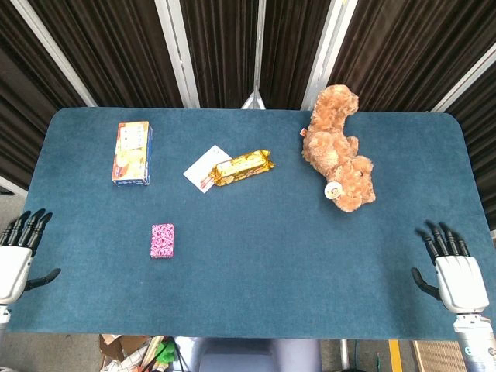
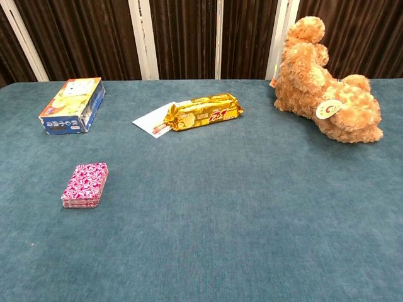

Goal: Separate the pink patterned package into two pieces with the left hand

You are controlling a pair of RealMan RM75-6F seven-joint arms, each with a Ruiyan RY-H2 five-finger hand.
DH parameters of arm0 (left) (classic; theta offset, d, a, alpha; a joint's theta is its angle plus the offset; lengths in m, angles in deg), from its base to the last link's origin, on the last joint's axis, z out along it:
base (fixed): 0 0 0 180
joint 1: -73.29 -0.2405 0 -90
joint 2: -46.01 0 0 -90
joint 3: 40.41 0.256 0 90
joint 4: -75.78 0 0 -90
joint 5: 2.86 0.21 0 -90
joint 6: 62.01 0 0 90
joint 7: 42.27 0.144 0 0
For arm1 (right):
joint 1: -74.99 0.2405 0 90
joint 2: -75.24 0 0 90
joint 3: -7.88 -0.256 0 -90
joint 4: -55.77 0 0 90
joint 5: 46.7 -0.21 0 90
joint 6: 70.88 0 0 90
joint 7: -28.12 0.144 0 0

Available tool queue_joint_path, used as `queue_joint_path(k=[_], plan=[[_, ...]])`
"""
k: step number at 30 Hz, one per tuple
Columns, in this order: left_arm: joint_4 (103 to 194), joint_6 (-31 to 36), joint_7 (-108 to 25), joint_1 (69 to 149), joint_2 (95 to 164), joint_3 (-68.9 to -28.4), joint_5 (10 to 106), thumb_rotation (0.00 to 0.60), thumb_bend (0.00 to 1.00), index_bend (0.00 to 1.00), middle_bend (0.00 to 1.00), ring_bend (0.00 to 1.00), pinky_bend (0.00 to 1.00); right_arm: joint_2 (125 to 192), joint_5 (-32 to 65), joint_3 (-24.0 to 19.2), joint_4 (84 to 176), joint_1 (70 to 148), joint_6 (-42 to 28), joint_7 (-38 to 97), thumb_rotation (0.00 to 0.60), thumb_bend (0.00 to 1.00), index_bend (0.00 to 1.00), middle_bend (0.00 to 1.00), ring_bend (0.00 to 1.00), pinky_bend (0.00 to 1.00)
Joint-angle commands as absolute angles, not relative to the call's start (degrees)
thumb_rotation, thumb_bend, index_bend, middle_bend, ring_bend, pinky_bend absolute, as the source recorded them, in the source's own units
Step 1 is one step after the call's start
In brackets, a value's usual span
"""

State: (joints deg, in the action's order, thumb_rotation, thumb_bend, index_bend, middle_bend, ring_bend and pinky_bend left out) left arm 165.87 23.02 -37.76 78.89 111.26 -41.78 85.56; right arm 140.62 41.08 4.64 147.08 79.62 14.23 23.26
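Observation:
The pink patterned package lies flat on the blue table, left of centre near the front; the chest view shows it as a small stack. My left hand hovers at the table's front left corner, fingers spread, holding nothing, well to the left of the package. My right hand sits at the front right corner, fingers spread and empty. Neither hand appears in the chest view.
A blue and white box lies at the back left. A gold snack bar rests partly on a white card near the middle back. A brown teddy bear lies at the back right.

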Motion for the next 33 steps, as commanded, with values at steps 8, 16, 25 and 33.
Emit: queue_joint_path(k=[8, 16, 25, 33], plan=[[168.2, 21.3, -37.0, 79.3, 109.8, -41.4, 83.6, 0.600, 0.05, 0.00, 0.00, 0.00, 0.00, 139.8, 40.2, 5.2, 148.7, 79.8, 13.0, 22.5, 0.600, 0.36, 0.00, 0.00, 0.00, 0.05], [170.9, 17.5, -33.1, 81.1, 109.2, -41.8, 81.6, 0.600, 0.05, 0.00, 0.00, 0.00, 0.00, 139.7, 40.3, 5.4, 149.0, 80.1, 12.4, 22.7, 0.600, 0.36, 0.00, 0.00, 0.00, 0.05], [178.8, 8.2, -18.9, 87.8, 112.1, -44.8, 74.6, 0.600, 0.07, 0.02, 0.00, 0.00, 0.02, 139.2, 40.2, 5.5, 149.5, 80.4, 11.3, 24.5, 0.600, 0.36, 0.00, 0.00, 0.00, 0.05], [183.3, 1.6, 0.4, 96.3, 120.3, -48.1, 58.8, 0.600, 0.11, 0.05, 0.00, 0.00, 0.02, 139.0, 40.5, 5.8, 149.9, 80.8, 10.6, 25.1, 0.600, 0.36, 0.00, 0.00, 0.00, 0.05]])
